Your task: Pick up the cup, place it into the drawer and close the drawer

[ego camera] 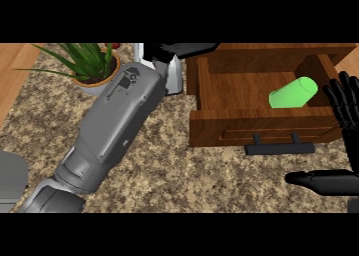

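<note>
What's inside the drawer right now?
The green cup lies on its side on the floor of the open drawer, toward its right. The right hand covers the drawer's right edge.

I see a speckled brown granite-like counter top (174, 165), rough-looking and matt. The open reddish-brown wooden drawer (263, 122) shows smooth grain and a matt black bar handle (279, 148). Inside lies a bright green cup (293, 93) that looks like smooth plastic. My grey left forearm (112, 130) looks like satin metal; the black right hand (349, 107) has a slight gloss.
</note>
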Tool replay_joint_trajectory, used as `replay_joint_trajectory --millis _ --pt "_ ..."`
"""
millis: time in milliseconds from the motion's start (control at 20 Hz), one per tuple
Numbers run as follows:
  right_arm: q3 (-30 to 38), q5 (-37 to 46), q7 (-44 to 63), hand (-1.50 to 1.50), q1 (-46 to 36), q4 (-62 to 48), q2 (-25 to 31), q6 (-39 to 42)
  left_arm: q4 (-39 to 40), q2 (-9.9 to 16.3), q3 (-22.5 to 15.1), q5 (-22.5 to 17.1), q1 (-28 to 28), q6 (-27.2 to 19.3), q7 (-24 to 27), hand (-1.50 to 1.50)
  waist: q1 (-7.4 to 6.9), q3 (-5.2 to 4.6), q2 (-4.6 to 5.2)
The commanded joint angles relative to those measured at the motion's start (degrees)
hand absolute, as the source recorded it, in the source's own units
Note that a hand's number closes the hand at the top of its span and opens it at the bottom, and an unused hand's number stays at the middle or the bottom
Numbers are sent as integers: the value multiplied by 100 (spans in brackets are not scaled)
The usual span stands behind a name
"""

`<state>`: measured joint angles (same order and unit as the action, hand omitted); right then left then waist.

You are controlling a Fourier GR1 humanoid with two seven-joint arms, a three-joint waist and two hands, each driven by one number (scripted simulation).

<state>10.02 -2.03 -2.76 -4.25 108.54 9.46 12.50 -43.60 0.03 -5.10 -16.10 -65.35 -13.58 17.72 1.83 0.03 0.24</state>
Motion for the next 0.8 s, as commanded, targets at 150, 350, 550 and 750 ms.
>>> replay_joint_trajectory --millis 150,350,550,750 --pt "180 -203 145 -150 -199 -8 163 86 1200 -3 -583 -675 -434 -290 317 150 79 1 28" --pt "61 -172 122 -150 -145 107 53 60 1564 -3 -866 -944 -948 -486 180 150 120 2 32" --pt "188 -163 10 -150 -413 -383 158 82 1573 -3 -1499 -1491 -1045 -774 42 150 181 6 52" --pt "85 -203 206 -150 -216 45 189 179 1869 -3 -2013 -1473 -771 -805 289 150 230 3 55"
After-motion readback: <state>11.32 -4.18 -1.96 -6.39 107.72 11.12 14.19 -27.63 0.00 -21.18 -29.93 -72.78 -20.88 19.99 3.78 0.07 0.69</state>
